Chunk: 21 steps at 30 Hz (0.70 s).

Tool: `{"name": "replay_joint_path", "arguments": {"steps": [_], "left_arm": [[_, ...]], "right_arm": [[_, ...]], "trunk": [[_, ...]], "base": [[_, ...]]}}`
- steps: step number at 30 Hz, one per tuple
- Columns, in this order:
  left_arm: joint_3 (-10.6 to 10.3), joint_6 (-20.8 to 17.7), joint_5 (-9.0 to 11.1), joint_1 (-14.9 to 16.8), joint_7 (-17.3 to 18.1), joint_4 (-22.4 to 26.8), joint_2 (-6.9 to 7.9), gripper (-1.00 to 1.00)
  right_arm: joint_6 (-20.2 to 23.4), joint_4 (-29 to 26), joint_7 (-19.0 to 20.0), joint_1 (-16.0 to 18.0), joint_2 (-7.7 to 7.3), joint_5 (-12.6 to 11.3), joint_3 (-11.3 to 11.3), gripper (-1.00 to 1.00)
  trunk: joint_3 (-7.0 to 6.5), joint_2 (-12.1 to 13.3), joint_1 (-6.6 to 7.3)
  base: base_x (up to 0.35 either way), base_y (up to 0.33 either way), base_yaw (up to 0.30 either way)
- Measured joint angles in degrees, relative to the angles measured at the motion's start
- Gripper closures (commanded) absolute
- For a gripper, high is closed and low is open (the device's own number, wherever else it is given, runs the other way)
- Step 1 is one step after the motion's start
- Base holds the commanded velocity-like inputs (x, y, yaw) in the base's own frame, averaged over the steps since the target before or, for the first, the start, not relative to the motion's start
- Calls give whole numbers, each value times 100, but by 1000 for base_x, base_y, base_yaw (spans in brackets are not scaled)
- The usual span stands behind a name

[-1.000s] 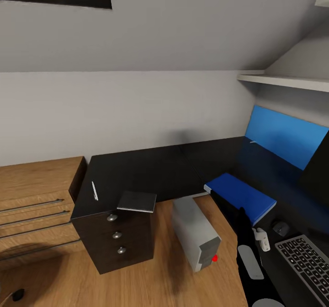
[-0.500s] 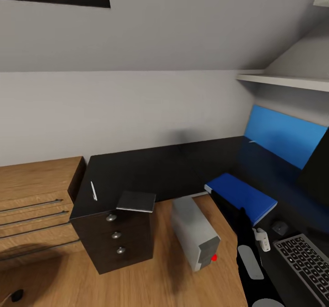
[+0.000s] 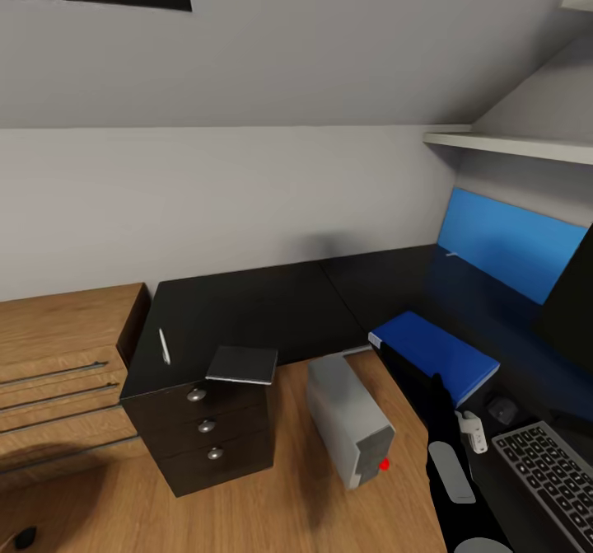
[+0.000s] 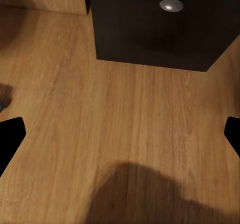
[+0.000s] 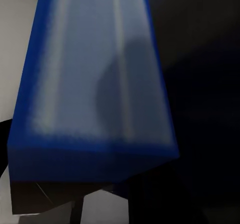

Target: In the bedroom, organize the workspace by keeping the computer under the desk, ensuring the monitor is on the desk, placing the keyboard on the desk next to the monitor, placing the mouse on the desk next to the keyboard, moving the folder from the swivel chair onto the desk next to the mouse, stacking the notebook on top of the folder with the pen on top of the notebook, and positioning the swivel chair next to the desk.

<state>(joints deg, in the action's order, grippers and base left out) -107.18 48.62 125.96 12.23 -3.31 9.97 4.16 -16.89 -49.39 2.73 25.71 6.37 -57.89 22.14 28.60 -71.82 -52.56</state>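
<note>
The notebook (image 3: pixel 241 364) lies flat on the desk (image 3: pixel 272 306) corner above the drawers, sticking out a little over the edge, with the pen (image 3: pixel 164 345) just beside it. The blue folder (image 3: pixel 436 353) is well apart, near the right arm. The left gripper (image 4: pixel 120 134) (fingers wide open, holding nothing) points at the floor (image 4: pixel 115 134) by the drawers, so it looks nearer; I cannot tell the right gripper's state.

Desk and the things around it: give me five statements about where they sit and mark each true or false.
1. The folder lies on the desk. True.
2. The notebook is stacked on the folder. False: it sits on the desk end above the drawers, apart from the folder.
3. The pen rests on the notebook. False: it lies on the desktop beside it.
4. The computer stands on the floor. True.
5. The mouse lies between folder and keyboard. True.
</note>
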Motion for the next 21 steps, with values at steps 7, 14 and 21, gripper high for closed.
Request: {"name": "replay_joint_path", "arguments": {"steps": [7, 14, 21], "left_arm": [[-8, -3, -8, -3, 5, 0, 0, -100], [-9, -4, -9, 0, 5, 1, 0, -100], [-16, -11, -9, 0, 5, 1, -5, -100]], "right_arm": [[-6, 0, -2, 0, -6, 0, -1, 100], [-18, 0, -17, 1, -8, 15, 1, 100], [-40, 1, -33, 0, -9, 38, 1, 100]], "trunk": [[0, 0, -1], [0, 0, 0], [0, 0, -2]], "base": [[123, 0, 0], [107, -56, 0], [52, -35, 0]]}}
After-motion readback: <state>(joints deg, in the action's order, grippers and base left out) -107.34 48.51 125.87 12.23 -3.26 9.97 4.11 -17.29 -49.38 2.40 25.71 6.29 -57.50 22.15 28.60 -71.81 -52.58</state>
